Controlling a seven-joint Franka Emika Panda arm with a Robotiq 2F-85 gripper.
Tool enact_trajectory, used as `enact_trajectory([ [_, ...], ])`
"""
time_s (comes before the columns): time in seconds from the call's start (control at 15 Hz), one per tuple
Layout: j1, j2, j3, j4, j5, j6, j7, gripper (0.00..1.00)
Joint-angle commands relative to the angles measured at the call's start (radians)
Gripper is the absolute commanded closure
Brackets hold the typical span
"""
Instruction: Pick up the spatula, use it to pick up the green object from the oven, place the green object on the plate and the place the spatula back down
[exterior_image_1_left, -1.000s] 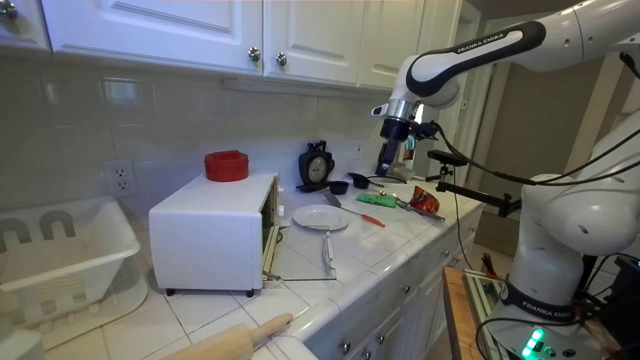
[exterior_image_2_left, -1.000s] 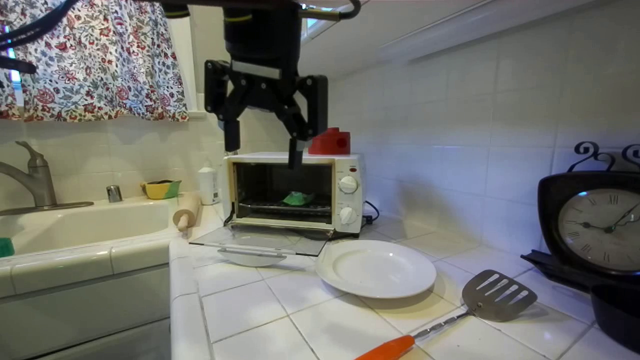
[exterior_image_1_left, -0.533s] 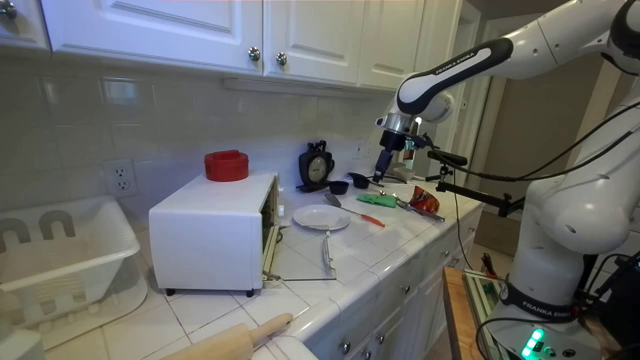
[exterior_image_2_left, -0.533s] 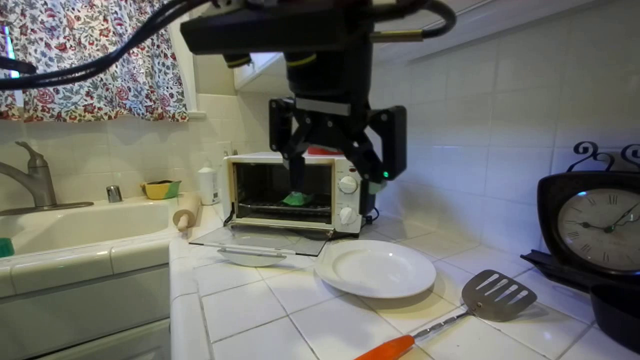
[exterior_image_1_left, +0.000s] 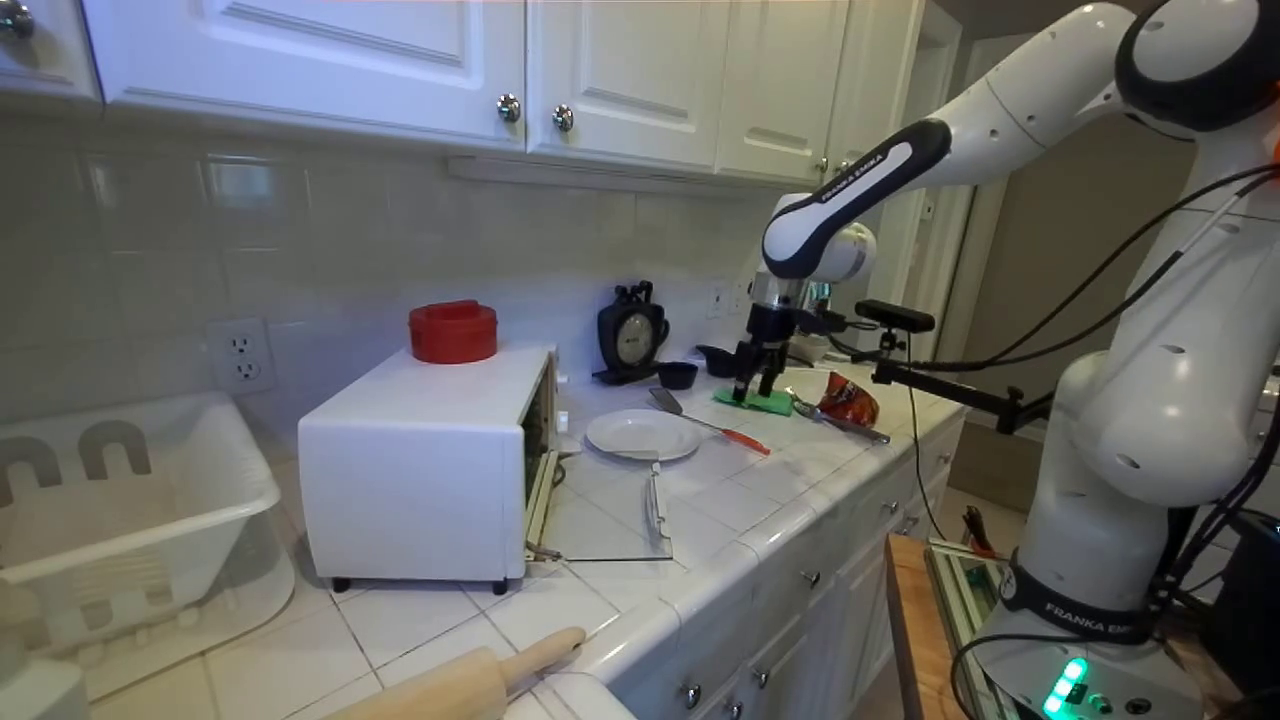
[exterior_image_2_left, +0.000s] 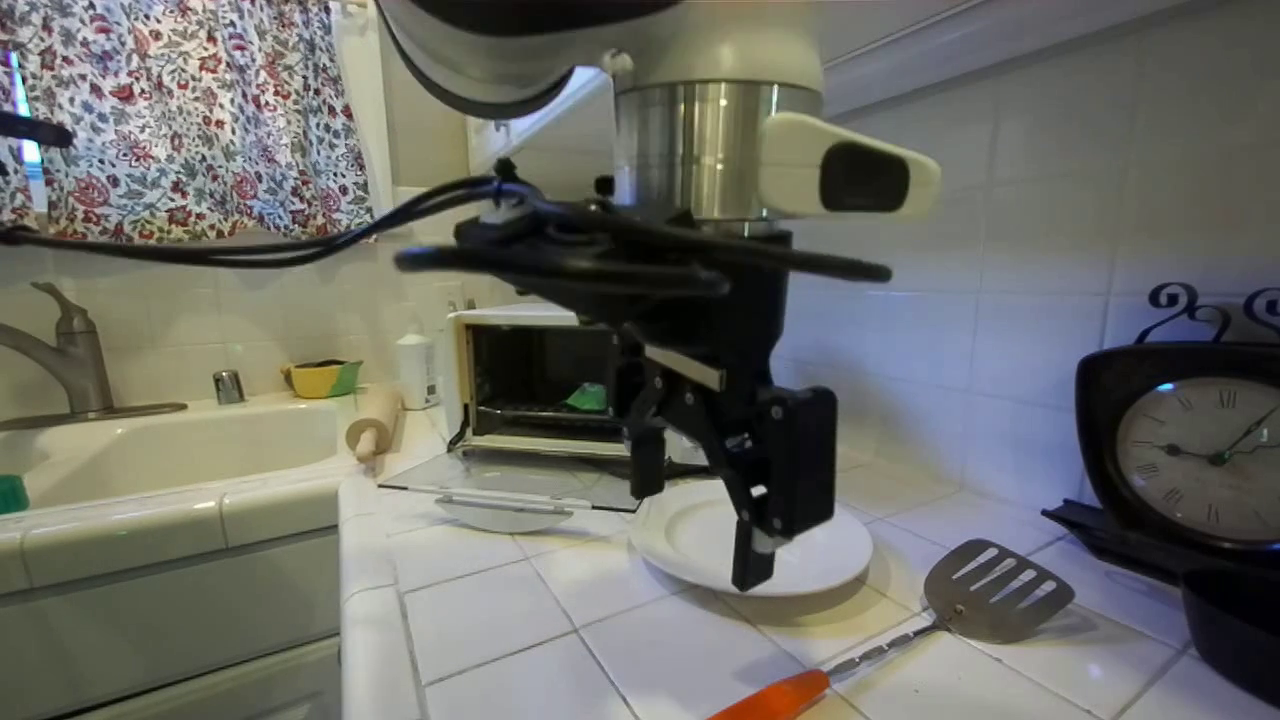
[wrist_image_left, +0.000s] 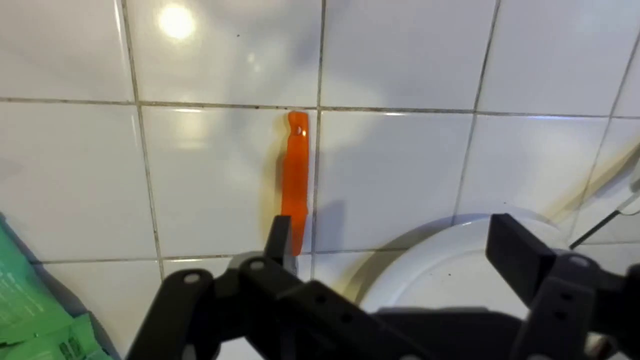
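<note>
Spatula (exterior_image_2_left: 887, 648) lies on the bench (exterior_image_2_left: 480, 610), four o'clock from the plate (exterior_image_2_left: 690, 535) in an exterior view; the hand (exterior_image_2_left: 700, 525) hangs, jaws spread; the half-hidden green object (exterior_image_2_left: 588, 397) seems to rest in the oven (exterior_image_2_left: 545, 443).

In an exterior view, the end effector (exterior_image_2_left: 700, 525) partly hides the oven (exterior_image_2_left: 540, 446).

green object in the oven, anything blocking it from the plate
Nothing visible blocks the green object: the glass door is lowered, leaving the oven open. Its route to the plate would probably pass over that door. In an exterior view the tool hides part of the oven.
</note>
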Motion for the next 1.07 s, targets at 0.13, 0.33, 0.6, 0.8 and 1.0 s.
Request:
enact_trajectory([
  [0.13,-0.045,0.12,0.066,0.012,-0.01,0.153,0.154,0.0],
  [0.33,-0.051,0.113,0.074,0.003,-0.001,0.165,0.127,0.0],
  [0.6,-0.054,0.135,0.076,0.004,-0.002,0.193,0.129,0.0],
  [0.8,-0.069,0.143,0.069,0.005,-0.031,0.144,0.134,0.0],
  [1.0,-0.085,0.148,0.061,0.014,0.015,0.099,0.072,0.0],
])
